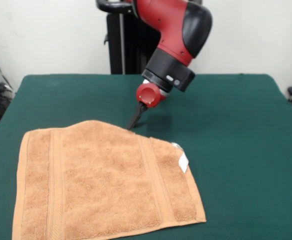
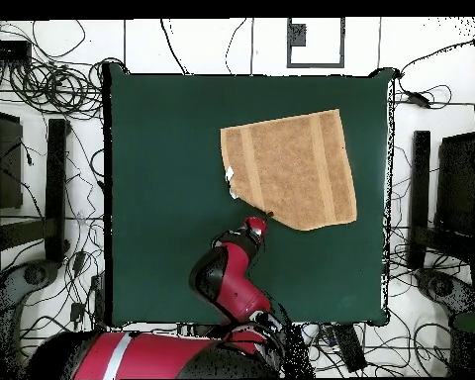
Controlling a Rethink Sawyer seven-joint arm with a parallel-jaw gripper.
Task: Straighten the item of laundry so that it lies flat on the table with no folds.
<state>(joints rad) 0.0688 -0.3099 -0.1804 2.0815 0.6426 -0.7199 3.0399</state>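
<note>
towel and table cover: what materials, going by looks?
The towel looks like terry cloth: orange-tan, matte, nubby looped pile, with flatter woven bands near two edges and a small white tag. The table cover looks like dark green felt or a similar short-nap fabric: flat, matte, no visible weave or shine.

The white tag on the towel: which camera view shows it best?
The front view: the white tag sticks out clearly from the towel at its right edge. In the overhead view the tag is only a tiny pale speck at the towel's left edge.
</note>
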